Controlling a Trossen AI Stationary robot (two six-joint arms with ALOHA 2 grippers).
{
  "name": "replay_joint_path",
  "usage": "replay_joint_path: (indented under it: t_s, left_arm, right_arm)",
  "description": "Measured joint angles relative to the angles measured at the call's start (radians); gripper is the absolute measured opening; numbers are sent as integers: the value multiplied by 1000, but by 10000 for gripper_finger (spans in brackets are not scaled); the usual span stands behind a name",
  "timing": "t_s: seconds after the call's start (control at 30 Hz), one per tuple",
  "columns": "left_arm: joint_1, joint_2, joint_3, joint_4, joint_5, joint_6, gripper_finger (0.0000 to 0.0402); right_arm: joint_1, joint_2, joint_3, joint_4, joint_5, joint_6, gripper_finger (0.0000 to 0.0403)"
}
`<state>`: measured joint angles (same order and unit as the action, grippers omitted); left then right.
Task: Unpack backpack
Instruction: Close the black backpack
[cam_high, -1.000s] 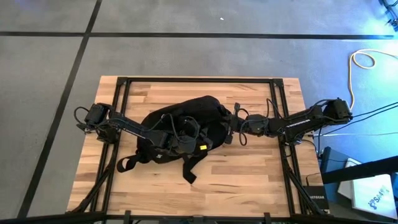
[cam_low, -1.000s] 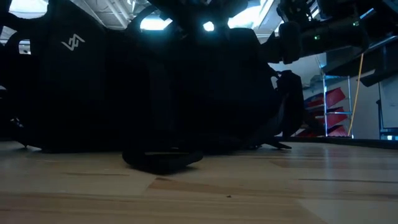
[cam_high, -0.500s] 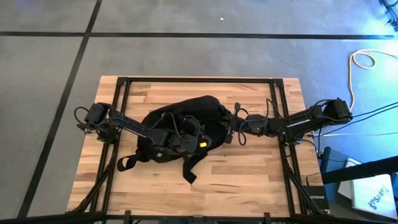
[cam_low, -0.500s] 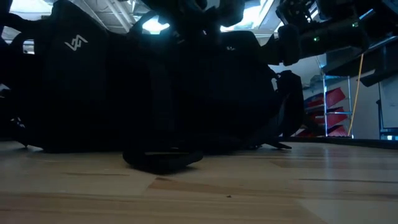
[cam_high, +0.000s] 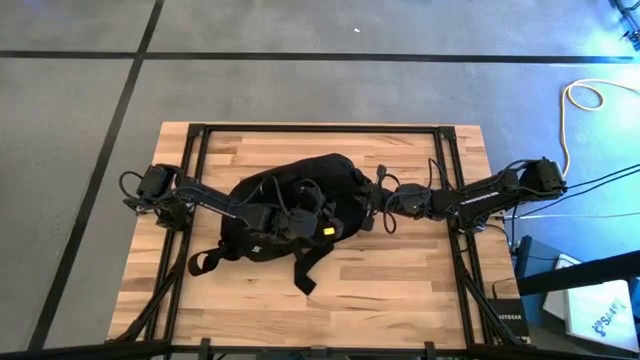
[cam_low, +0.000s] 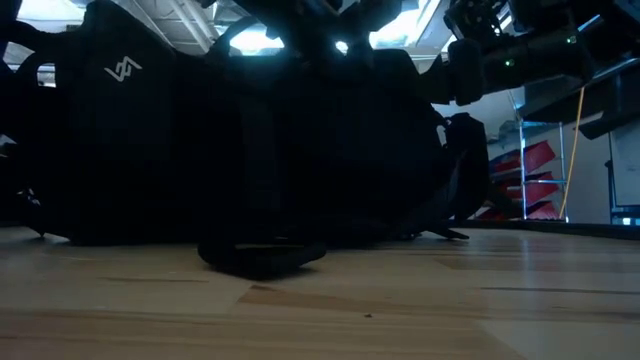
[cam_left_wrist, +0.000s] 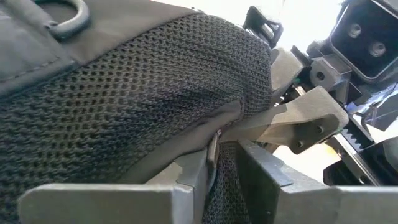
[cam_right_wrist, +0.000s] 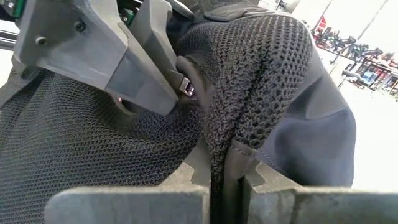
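Note:
The black backpack (cam_high: 290, 205) lies on its side in the middle of the wooden table; its white logo (cam_low: 123, 68) shows in the low view. My left gripper (cam_left_wrist: 224, 149) reaches over the pack from the left and is closing on a zipper pull at the pack's mesh-covered right end. My right gripper (cam_right_wrist: 224, 177) comes in from the right, close by, and is shut on a fold of that mesh. In the high view the two grippers (cam_high: 342, 208) (cam_high: 368, 204) nearly meet. My left gripper is closing on the small metal zipper pull (cam_right_wrist: 186, 89) between its two fingertips (cam_right_wrist: 143, 68), coming nearly level from the table's left. The pull (cam_left_wrist: 214, 146) sits at a seam in the mesh, which is raised off the table. My right gripper pinches a fold of the mesh padding (cam_right_wrist: 227, 146) between its two fingers, nearly level from the table's right. The fold stands upright in the narrow gap and is lifted; the rest of the pack lies on the table.
Two straps trail off the pack toward the near edge (cam_high: 205, 262) (cam_high: 305, 275); one loop lies flat on the wood (cam_low: 260, 255). Black frame rails (cam_high: 455, 250) run along both sides of the table. Bare wood (cam_high: 400, 290) spreads along the near side.
The fabric at the backpack's top has shifted a little around my left gripper. The rest of the pack and my right gripper have stayed where they were.

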<state>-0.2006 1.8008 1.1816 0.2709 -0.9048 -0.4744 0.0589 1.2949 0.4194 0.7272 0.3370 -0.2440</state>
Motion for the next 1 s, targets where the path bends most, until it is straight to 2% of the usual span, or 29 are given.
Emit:
replay_joint_path:
  t_s: [0.17,0.33,0.5,0.67,1.0]
  left_arm:
    - [6,0,0,3,3,-14,81]
    - [-9,0,0,16,-64,15,77]
    - [-28,0,0,21,-133,29,53]
    - [-29,0,0,33,-142,29,8]
    - [-27,0,0,31,-130,37,1]
  right_arm:
    - [0,0,0,1,-5,1,0]
    - [0,0,0,1,-8,1,0]
    - [0,0,0,-1,-12,2,0]
    - [0,0,0,-4,-12,3,0]
    - [0,0,1,-9,10,3,0]
